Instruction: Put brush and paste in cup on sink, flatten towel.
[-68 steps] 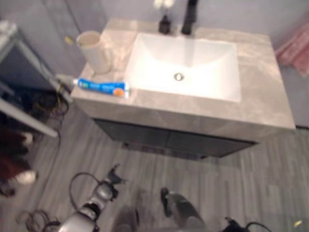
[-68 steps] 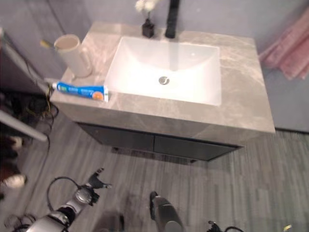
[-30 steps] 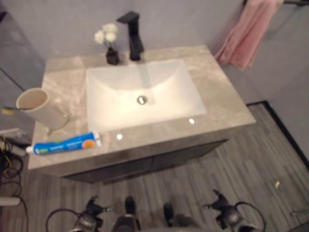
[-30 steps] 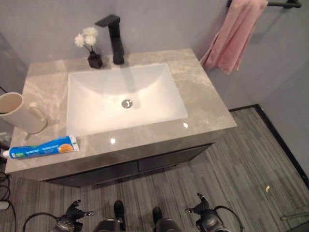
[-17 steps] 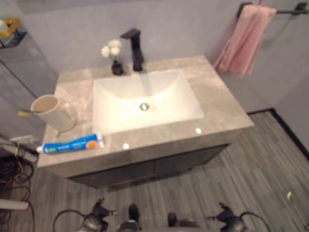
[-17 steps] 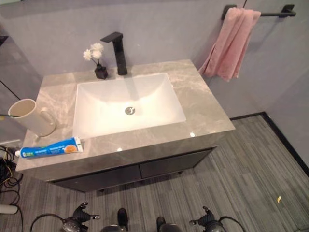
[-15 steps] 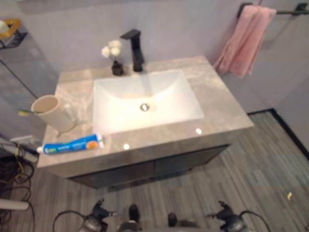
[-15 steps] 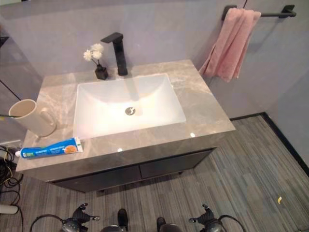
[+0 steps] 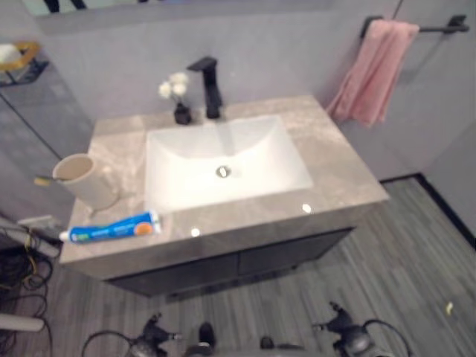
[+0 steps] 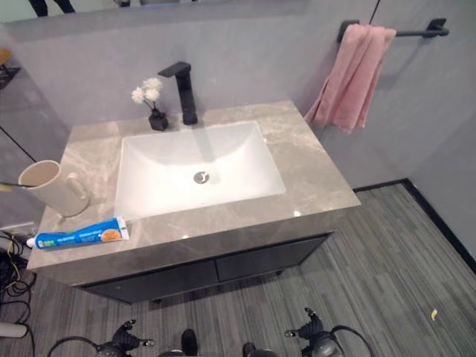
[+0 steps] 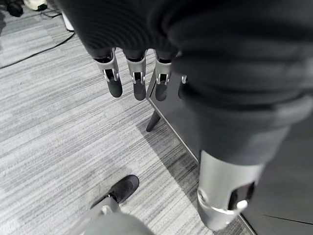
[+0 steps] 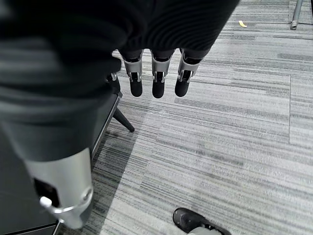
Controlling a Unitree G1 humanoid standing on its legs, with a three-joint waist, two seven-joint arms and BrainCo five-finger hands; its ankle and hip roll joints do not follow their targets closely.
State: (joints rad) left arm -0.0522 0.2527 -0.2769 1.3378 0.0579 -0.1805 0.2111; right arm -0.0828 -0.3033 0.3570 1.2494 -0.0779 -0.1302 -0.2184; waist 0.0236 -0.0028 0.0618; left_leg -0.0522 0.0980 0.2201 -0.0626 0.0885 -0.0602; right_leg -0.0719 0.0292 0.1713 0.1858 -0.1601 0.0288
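A cream cup (image 9: 85, 181) stands at the left end of the grey stone counter (image 9: 338, 175). A yellow toothbrush end (image 9: 42, 180) shows beside the cup's left side; I cannot tell whether it sits in the cup. The blue toothpaste tube (image 9: 111, 227) lies flat near the counter's front left edge. A pink towel (image 10: 348, 78) hangs bunched on a black bar (image 10: 424, 31) on the wall at the right. My left hand (image 11: 134, 83) and right hand (image 12: 154, 83) hang low over the floor, far from the counter, fingers straight and holding nothing.
A white basin (image 9: 223, 149) takes up the counter's middle, with a black faucet (image 9: 208, 85) and a small vase of white flowers (image 9: 177, 100) behind it. A dark cabinet (image 10: 223, 268) sits under the counter. Cables (image 9: 18, 268) lie on the floor at the left.
The whole counter has shifted left and lower in the picture, so the camera moved. The towel and its bar have come fully into sight. The things themselves lie as before.
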